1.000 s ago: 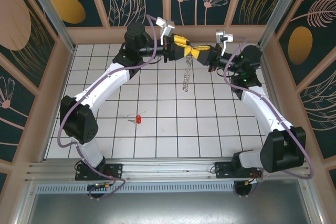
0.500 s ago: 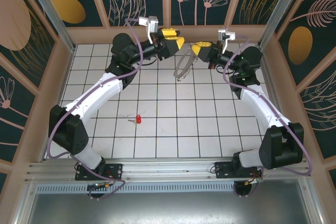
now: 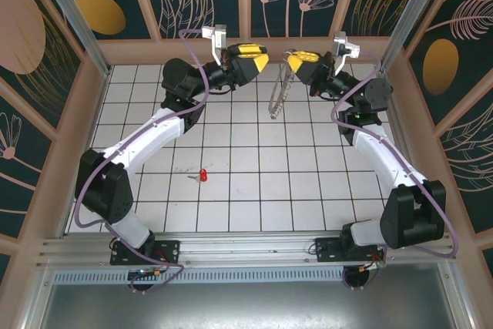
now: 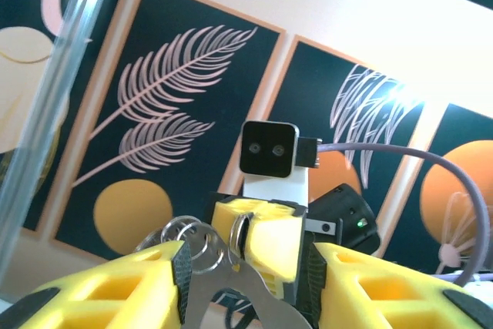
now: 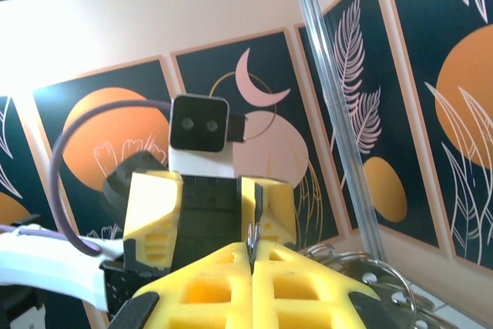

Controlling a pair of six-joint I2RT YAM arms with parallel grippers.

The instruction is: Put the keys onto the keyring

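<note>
My left gripper: raised over the far edge of the table, nose turned towards my right one. In my left wrist view its yellow fingers stand spread, not pinching anything. The band of the hoop hangs beyond the gap, at my right gripper.

My right gripper: also high over the far edge, facing my left gripper, the two tips near each other but apart. Its yellow fingers are pressed together on a silvery loop at the top of the keyring.

Keyring: a large, thin, pale-tan floppy hoop fringed with small silvery metal loops. It hangs down from my right gripper, clear of the tiles.

Key: tiny, with a bright red head and a short silver blade. It lies alone on the white tiled table, left of centre, towards the near edge and well apart from both grippers.
</note>
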